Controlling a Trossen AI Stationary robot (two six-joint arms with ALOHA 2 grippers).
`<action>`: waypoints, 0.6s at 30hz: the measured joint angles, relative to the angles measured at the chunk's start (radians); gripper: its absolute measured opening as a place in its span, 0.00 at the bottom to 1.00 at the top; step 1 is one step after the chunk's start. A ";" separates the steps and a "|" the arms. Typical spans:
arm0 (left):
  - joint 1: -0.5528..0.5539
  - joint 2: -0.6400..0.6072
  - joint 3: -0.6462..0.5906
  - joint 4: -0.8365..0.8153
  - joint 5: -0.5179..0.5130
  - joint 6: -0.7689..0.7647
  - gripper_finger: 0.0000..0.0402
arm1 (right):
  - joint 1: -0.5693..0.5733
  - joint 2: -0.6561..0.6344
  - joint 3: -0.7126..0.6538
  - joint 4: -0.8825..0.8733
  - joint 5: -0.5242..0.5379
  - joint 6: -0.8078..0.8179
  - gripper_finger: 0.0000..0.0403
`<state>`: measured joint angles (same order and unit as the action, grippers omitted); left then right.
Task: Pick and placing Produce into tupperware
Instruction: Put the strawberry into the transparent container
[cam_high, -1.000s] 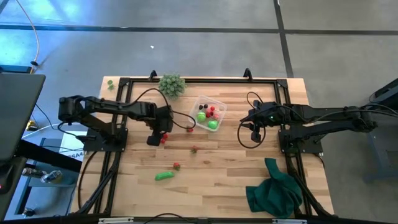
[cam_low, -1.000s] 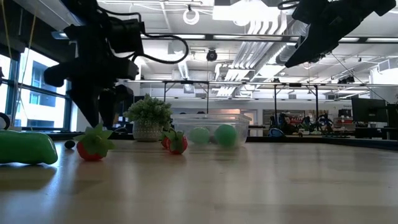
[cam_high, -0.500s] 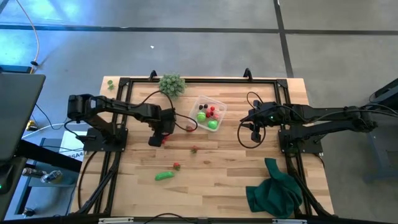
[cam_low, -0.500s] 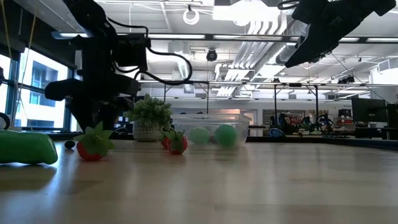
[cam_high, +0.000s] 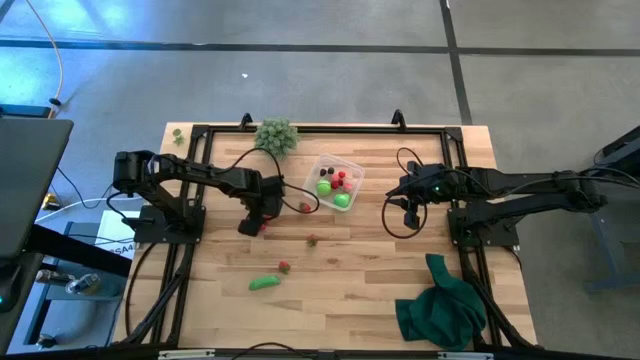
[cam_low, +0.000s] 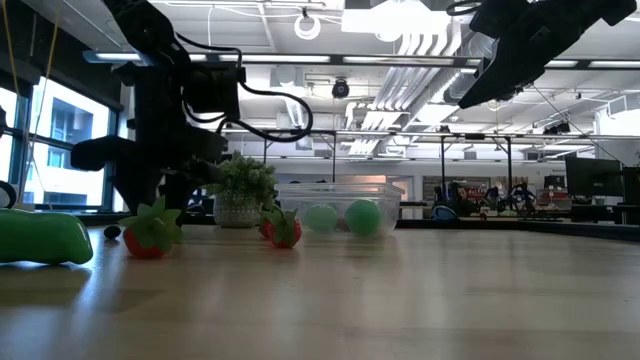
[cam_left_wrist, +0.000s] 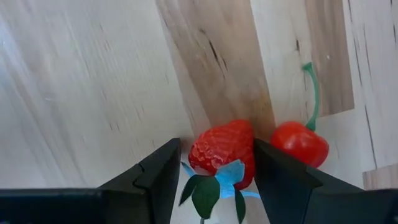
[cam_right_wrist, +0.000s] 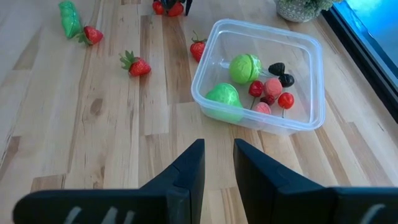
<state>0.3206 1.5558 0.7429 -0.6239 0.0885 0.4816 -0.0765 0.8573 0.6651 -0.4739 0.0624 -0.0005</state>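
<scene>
The clear square tupperware (cam_high: 335, 182) (cam_right_wrist: 261, 74) stands on the table's far middle. It holds two green round pieces and several red and dark berries. My left gripper (cam_high: 262, 218) (cam_left_wrist: 217, 168) is open, low over the table left of the tupperware. Its fingers stand on either side of a red strawberry (cam_left_wrist: 222, 152), with a red cherry (cam_left_wrist: 301, 144) just beside it. More strawberries (cam_high: 312, 239) (cam_high: 284, 266) and a green oblong piece (cam_high: 263, 283) lie loose on the wood. My right gripper (cam_high: 408, 208) (cam_right_wrist: 219, 162) hangs open above the table, right of the tupperware. My left gripper comes from above, pointing down, with one finger on each side of the strawberry's body (cam_left_wrist: 205, 149). Whether the fingers touch it I cannot tell. The strawberry lies on the table.
A potted green plant (cam_high: 275, 135) sits at the far edge, left of the tupperware. A dark green cloth (cam_high: 440, 305) lies bunched at the near right corner. One strawberry (cam_high: 305, 207) rests close to the tupperware's near left wall. Bare wood spans the middle and near side.
My left gripper has gone down toward the table and a little toward the right, coming down around the strawberry. Nothing on the table has shifted.
</scene>
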 joint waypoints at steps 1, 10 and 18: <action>0.000 0.000 0.000 0.000 -0.003 0.016 0.45 | 0.000 0.000 0.000 0.000 0.000 0.000 0.19; 0.000 0.000 0.000 0.017 -0.017 0.224 0.45 | 0.000 0.000 0.000 0.000 0.001 0.000 0.19; 0.000 0.000 0.000 0.052 -0.023 0.343 0.45 | 0.000 0.000 0.000 0.000 0.001 0.000 0.19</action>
<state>0.3202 1.5558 0.7429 -0.5720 0.0660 0.8248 -0.0761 0.8574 0.6651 -0.4736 0.0635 -0.0002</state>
